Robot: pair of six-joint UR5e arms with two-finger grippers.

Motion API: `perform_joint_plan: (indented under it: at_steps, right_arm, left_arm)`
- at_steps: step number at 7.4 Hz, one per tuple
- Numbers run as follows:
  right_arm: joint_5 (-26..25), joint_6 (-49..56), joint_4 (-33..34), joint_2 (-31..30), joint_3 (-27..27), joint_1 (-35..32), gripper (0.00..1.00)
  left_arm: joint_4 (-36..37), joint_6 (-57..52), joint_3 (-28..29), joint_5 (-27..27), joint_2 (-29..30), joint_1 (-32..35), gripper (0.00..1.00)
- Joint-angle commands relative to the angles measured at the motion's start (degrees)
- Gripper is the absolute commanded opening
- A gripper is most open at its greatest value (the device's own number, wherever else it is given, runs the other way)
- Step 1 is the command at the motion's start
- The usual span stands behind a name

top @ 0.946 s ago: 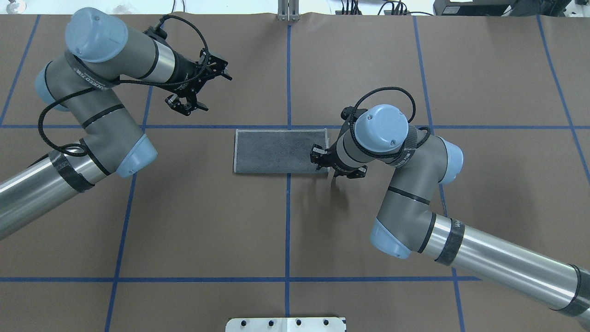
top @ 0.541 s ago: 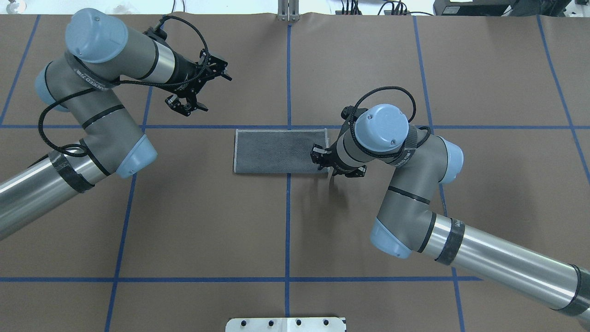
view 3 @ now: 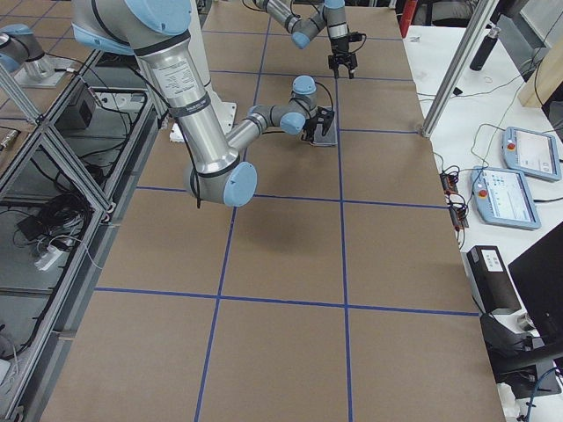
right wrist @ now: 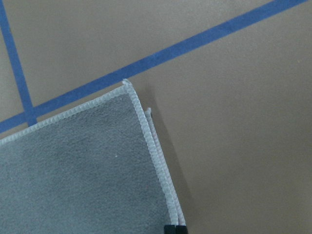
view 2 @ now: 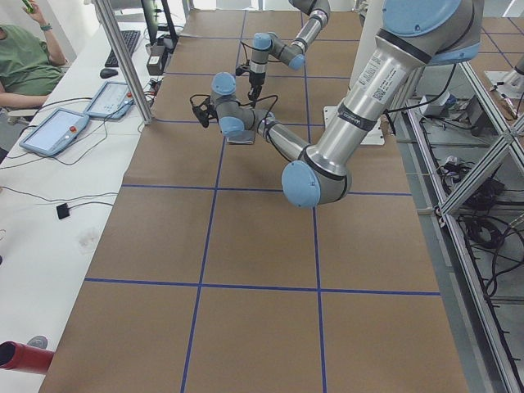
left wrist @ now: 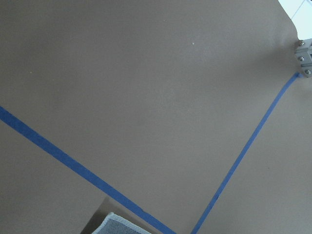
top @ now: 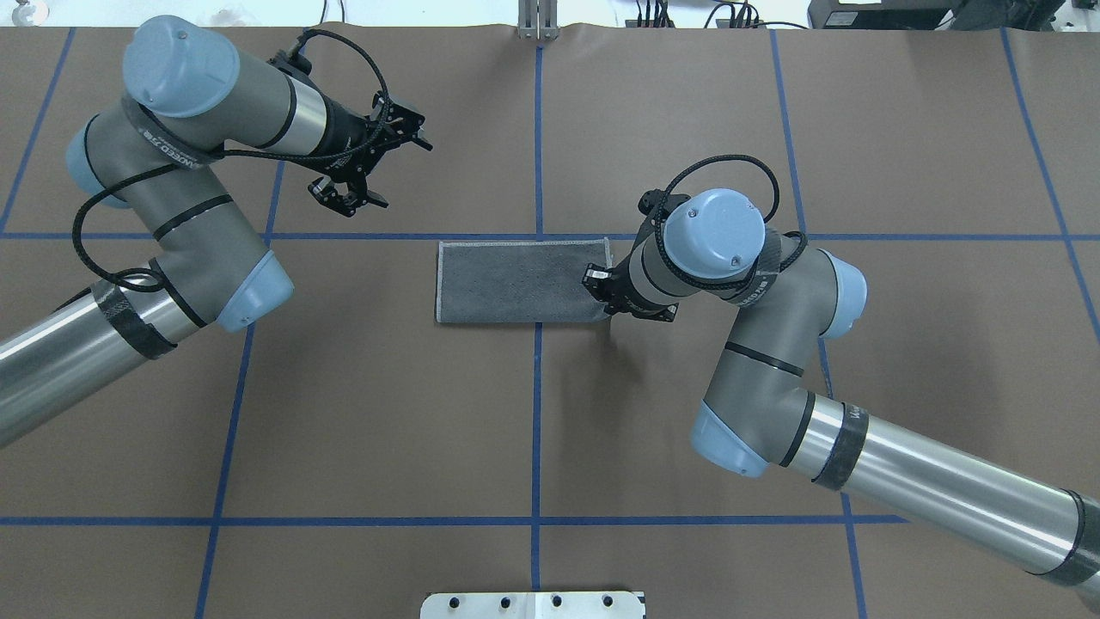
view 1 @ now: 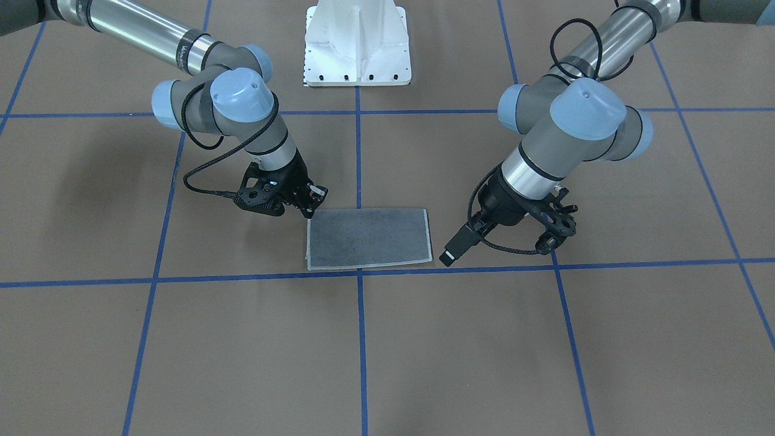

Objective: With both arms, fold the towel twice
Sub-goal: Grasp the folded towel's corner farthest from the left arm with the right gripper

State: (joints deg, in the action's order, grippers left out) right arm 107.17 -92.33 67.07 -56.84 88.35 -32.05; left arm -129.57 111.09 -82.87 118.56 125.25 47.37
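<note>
The towel (top: pixel 516 281) lies flat at the table's centre as a folded rectangle, dark grey face up, with a pale stitched edge. It also shows in the front view (view 1: pixel 369 238). My right gripper (top: pixel 612 311) is low at the towel's near right corner (right wrist: pixel 139 105). Its black fingertips (right wrist: pixel 174 229) are close together on the doubled edge. It is on the left of the front view (view 1: pixel 310 204). My left gripper (top: pixel 385 168) is open and empty, held above the table beyond the towel's left end (view 1: pixel 558 233). A towel corner (left wrist: pixel 117 225) shows in the left wrist view.
Blue tape lines (top: pixel 537 413) mark a grid on the brown table cover. The white pedestal base (view 1: pixel 357 42) stands at the robot's side. A metal bracket (top: pixel 537 21) sits at the far edge. Operator tablets (view 2: pixel 53 131) lie on a side desk.
My right gripper has closed from partly open on the towel's near right corner. The left arm and the towel have not moved.
</note>
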Motion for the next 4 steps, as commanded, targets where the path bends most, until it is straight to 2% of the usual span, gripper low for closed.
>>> perform_joint_plan:
  at_steps: [1,2,4]
  right_arm:
    - [1.54,-1.71,0.08,-0.2,2.51,-0.64,0.0]
    - [4.43,-1.98,0.16,-0.98,4.18,-0.73,0.0]
    - [6.29,-6.96,0.17,-3.79,9.88,1.19,0.0]
  left_arm:
    - [-0.07,0.0,0.16,0.0,0.0,0.0,1.0]
    - [-0.07,0.0,0.25,0.0,-0.09,0.0,1.0]
    - [-0.07,0.0,0.25,0.0,-0.44,0.0,1.0]
